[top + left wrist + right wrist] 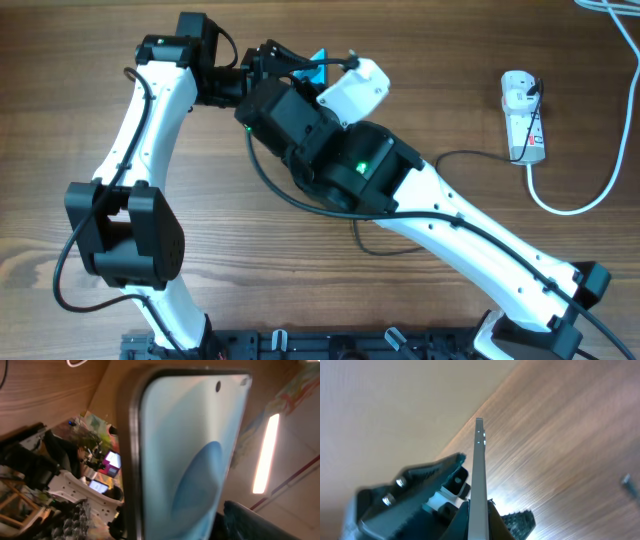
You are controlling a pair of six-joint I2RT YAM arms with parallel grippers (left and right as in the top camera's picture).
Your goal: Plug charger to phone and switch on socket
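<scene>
The phone (316,66) shows as a cyan sliver between both grippers at the top centre, lifted off the table. In the right wrist view it stands edge-on (479,460), and my right gripper (479,527) (297,78) is shut on its faces. In the left wrist view its blue screen (185,450) fills the middle of the frame. My left gripper (155,530) (266,72) is spread wide with the phone's near end between its fingers, and a gap shows on the left side. The white socket (522,115) lies at the far right. The black charger cable (470,157) runs from it under my right arm. Its plug tip is hidden.
The socket's white cord (600,190) loops along the right edge of the wooden table (80,120). A loop of black cable (372,246) lies under my right arm. Both arms cross above the table's middle.
</scene>
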